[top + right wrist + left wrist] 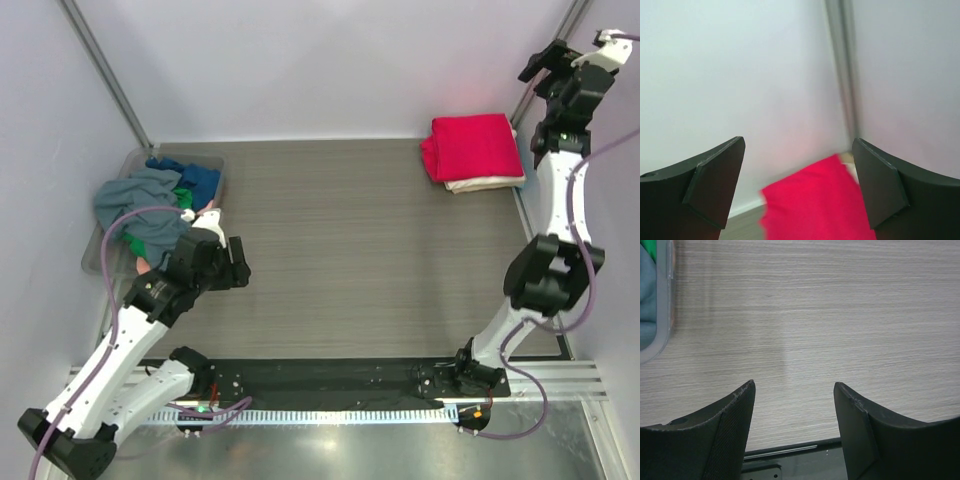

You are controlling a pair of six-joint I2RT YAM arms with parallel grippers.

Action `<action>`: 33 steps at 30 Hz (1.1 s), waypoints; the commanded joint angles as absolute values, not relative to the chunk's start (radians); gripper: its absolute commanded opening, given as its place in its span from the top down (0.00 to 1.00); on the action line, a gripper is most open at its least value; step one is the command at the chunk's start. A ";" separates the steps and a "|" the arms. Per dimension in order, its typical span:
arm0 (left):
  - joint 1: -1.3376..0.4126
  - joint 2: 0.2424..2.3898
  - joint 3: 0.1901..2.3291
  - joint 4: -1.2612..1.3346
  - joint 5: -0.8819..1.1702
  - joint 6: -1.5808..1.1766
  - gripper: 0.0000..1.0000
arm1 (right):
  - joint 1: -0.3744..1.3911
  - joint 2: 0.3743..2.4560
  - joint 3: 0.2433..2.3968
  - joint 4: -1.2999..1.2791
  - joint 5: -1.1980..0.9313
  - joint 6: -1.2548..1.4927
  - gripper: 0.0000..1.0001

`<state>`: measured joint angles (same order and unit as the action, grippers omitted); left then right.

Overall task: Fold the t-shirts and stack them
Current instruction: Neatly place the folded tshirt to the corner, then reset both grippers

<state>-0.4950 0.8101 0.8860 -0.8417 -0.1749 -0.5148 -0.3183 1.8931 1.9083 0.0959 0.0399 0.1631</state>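
Note:
A folded bright red t-shirt [470, 146] lies on top of a folded cream-white t-shirt [488, 184] at the table's back right corner. The red t-shirt [815, 205] also shows blurred low in the right wrist view, by the wall corner. Loose t-shirts fill a clear bin at the left: grey [140, 205], blue [195, 178], some green [135, 245] and pink [207, 213]. My right gripper [538, 64] [799, 145] hangs open high above and right of the stack, holding nothing. My left gripper [238, 266] [795, 390] is open and empty over bare table beside the bin.
The clear plastic bin [100, 255] [662, 335] sits against the left wall, with pale blue-grey cloth [647, 305] inside it. Walls close in the back and both sides. A black base plate [330, 375] runs along the near edge between the arm bases.

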 commanded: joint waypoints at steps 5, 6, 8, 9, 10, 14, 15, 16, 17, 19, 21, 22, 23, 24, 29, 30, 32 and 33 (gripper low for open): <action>-0.489 0.758 0.888 -0.804 -0.193 -0.503 0.33 | -0.142 1.557 1.484 0.043 -0.148 0.568 0.00; -0.488 0.752 0.887 -0.805 -0.196 -0.505 0.33 | -0.094 1.522 1.447 0.017 -0.117 0.533 0.00; -0.488 0.739 0.884 -0.802 -0.201 -0.505 0.32 | 0.068 1.441 1.341 -0.055 -0.078 0.483 0.00; -0.489 0.727 0.884 -0.801 -0.204 -0.505 0.32 | 0.121 1.419 1.275 -0.069 -0.093 0.471 0.00; -0.488 0.721 0.884 -0.802 -0.204 -0.505 0.31 | 0.161 1.398 1.241 -0.101 -0.100 0.471 0.00; -0.488 0.701 0.884 -0.802 -0.221 -0.509 0.30 | 0.320 1.264 1.073 -0.184 -0.135 0.515 0.00; -0.488 0.692 0.884 -0.802 -0.227 -0.511 0.30 | 0.330 1.232 0.986 -0.183 -0.165 0.532 0.01; -0.489 0.684 0.884 -0.802 -0.232 -0.511 0.30 | 0.340 1.201 0.941 -0.176 -0.181 0.554 0.00; -0.488 0.678 0.884 -0.802 -0.242 -0.512 0.30 | 0.347 1.171 0.899 -0.173 -0.193 0.566 0.00; -0.489 0.658 0.882 -0.802 -0.255 -0.515 0.29 | 0.356 1.068 0.792 -0.176 -0.231 0.584 0.00; -0.488 0.643 0.882 -0.802 -0.271 -0.520 0.28 | 0.357 0.962 0.699 -0.186 -0.241 0.613 0.00; -0.486 0.629 0.881 -0.804 -0.278 -0.520 0.27 | 0.359 0.925 0.669 -0.186 -0.253 0.627 0.00; -0.486 0.620 0.881 -0.804 -0.287 -0.522 0.26 | 0.359 0.898 0.645 -0.187 -0.268 0.646 0.00; -0.488 0.614 0.881 -0.807 -0.302 -0.523 0.26 | 0.359 0.870 0.600 -0.187 -0.276 0.656 0.00; -0.486 0.543 0.877 -0.808 -0.347 -0.534 0.20 | 0.360 0.721 0.503 -0.195 -0.310 0.692 0.00; -0.486 0.531 0.876 -0.805 -0.357 -0.535 0.19 | 0.360 0.709 0.485 -0.201 -0.313 0.692 0.00; -0.488 0.505 0.868 -0.799 -0.364 -0.535 0.16 | 0.360 0.684 0.465 -0.202 -0.314 0.689 0.00; -0.486 0.497 0.867 -0.795 -0.365 -0.534 0.13 | 0.360 0.683 0.460 -0.202 -0.314 0.680 0.00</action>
